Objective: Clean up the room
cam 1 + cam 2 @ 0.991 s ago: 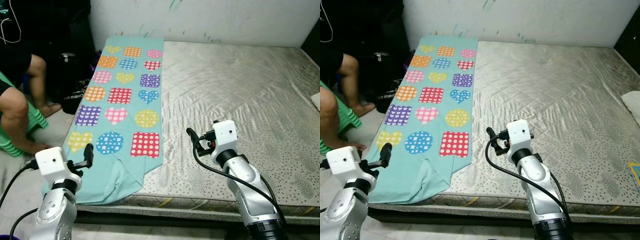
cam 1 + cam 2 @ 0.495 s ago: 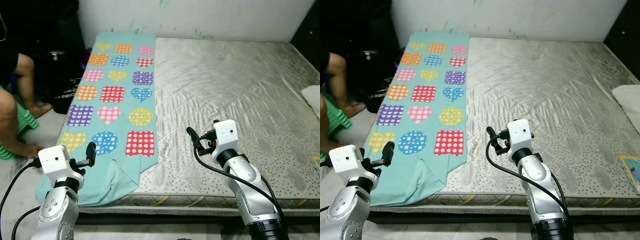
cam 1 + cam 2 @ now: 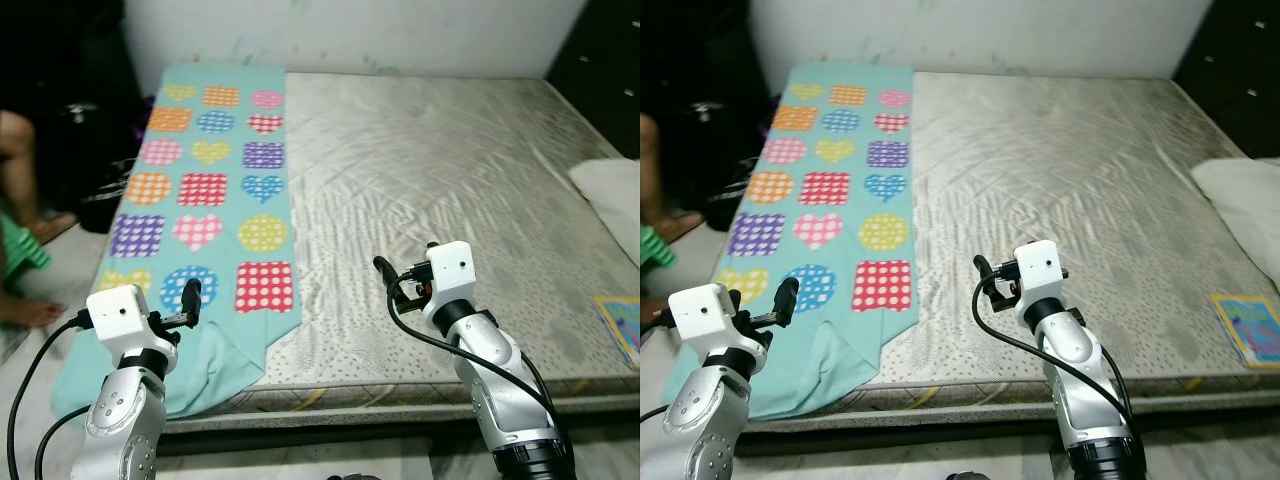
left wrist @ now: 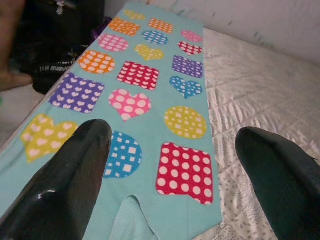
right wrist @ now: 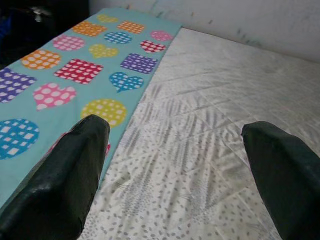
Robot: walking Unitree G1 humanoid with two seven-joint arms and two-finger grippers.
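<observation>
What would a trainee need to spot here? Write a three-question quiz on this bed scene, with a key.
1. True or false: the patterned sheet covers the whole mattress.
2. Which lies at the mattress's right edge, nearest the robot: A) a colourful booklet, B) a shoe, C) a cup?
3. Fill in: both the left gripper and the right gripper have their fingers ____.

Key:
1. False; it runs down the left strip and its near end hangs over the edge.
2. A.
3. Open; neither holds anything.
</observation>
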